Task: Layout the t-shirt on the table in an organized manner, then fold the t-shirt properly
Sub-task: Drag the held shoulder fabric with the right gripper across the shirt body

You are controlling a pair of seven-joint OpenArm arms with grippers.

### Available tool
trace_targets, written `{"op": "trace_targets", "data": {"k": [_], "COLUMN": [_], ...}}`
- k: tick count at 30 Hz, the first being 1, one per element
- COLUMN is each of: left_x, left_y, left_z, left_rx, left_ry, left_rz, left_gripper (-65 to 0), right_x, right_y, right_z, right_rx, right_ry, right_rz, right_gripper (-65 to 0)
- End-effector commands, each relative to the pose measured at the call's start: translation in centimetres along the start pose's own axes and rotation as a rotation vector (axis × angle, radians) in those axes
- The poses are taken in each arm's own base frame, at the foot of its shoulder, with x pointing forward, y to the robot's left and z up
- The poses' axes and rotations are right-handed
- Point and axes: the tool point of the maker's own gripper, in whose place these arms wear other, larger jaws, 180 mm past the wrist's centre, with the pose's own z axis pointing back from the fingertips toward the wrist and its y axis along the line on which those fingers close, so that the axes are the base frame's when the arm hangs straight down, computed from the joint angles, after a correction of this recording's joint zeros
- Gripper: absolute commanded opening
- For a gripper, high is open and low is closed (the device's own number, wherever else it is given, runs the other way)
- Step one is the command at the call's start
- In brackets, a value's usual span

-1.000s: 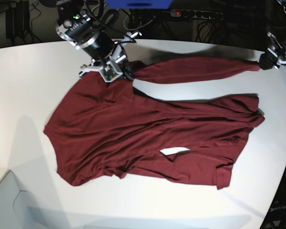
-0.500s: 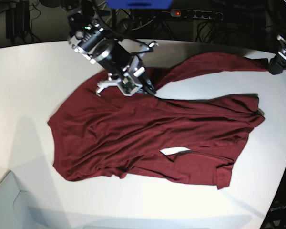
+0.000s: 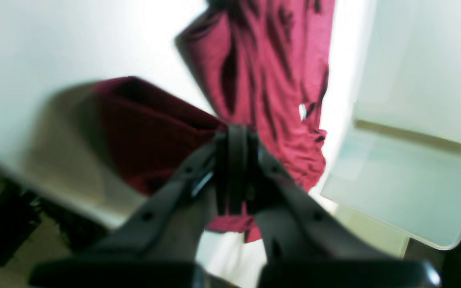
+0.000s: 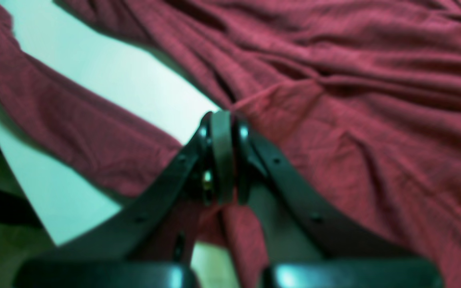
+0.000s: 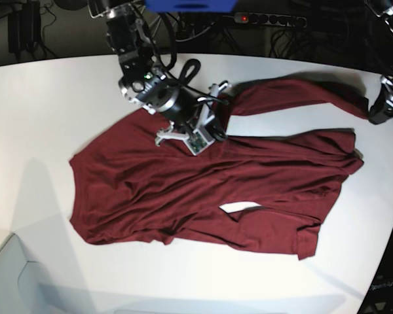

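Nearest us the t-shirt (image 5: 203,190) sprawls rumpled across the white table (image 5: 39,118); further back our right gripper (image 5: 213,134) pinches cloth where the sleeve meets the body, jaws pressed together on it; at the far edge our left gripper (image 5: 373,114) clamps the sleeve end.

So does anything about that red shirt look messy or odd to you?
Yes. The t-shirt lies wrinkled and bunched on the table, with a gap of bare white showing near its lower middle. One sleeve stretches toward the left hand.
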Motion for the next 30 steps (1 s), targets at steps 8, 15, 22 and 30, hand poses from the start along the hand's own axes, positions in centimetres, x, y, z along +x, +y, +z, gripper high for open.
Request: {"op": "trace_targets", "data": {"k": [8,15,22,30], "left_x": [1.8,2.3,2.4,3.5], "left_y": [-2.0,-1.7,-1.1,0.4], "left_z": [-1.3,-2.2,-3.5,-4.1], "left_rx": [-0.104,-0.117,-0.132,-0.111], "left_ry": [0.015,0.022,0.041,-0.021], "left_rz": [0.111,0.165,0.248,0.299], "left_gripper": [-65.0,-65.0,-65.0,-65.0], "right_x": [2.0,1.0,1.8,1.8], "right_y": [-3.9,-5.8,-6.1,-8.9], "right_z": [-0.9,-1.9,-1.9,-1.0], "right_rx": [-0.062,-0.085,-0.092,-0.174], "right_ry": [-0.053,-0.017,-0.032,-0.056], "right_rz": [-0.018,-0.041,-0.035,-0.112], "right_gripper": [-65.0,-65.0,-65.0,-65.0]}}
